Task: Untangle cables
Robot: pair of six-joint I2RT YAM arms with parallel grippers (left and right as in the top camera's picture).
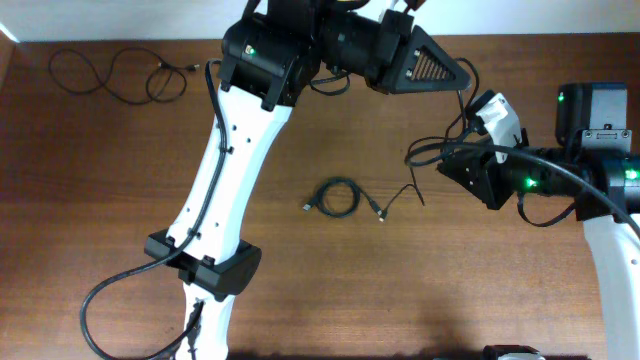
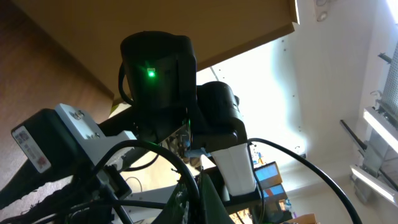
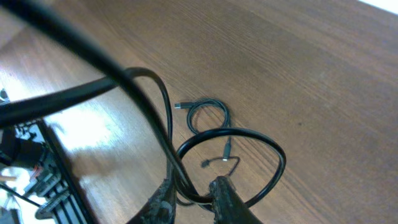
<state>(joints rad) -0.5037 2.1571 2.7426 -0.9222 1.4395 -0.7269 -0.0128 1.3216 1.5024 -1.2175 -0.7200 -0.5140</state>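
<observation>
On the overhead feed I have the left gripper (image 1: 458,70) held high near the far edge of the wooden table (image 1: 100,220), its nose turned toward the right arm. Its own wrist camera looks away from the table, at a black joint housing with a green light (image 2: 155,68) and the ceiling beyond, and the fingers show at the bottom edge there. They are pressed together, and I cannot tell whether anything is pinched between them. The coiled cable (image 1: 335,197) lies near the middle of the table as a small tight ring. One plug end (image 1: 307,206) pokes out on its left, and a thin strand (image 1: 400,195) runs from its right side up toward the right arm. The second cable (image 1: 110,75) lies in loose wavy loops at the far left corner, well apart from the coil. The right gripper (image 3: 193,193) sits well above the table on the right, with the coil just beyond its fingertips in the wrist view. The thin strand bends back toward one fingertip (image 3: 219,185) and ends close to it. A thick black arm cable (image 3: 149,93) loops across the fingers. They are slightly apart, and I cannot tell whether they are closing.
</observation>
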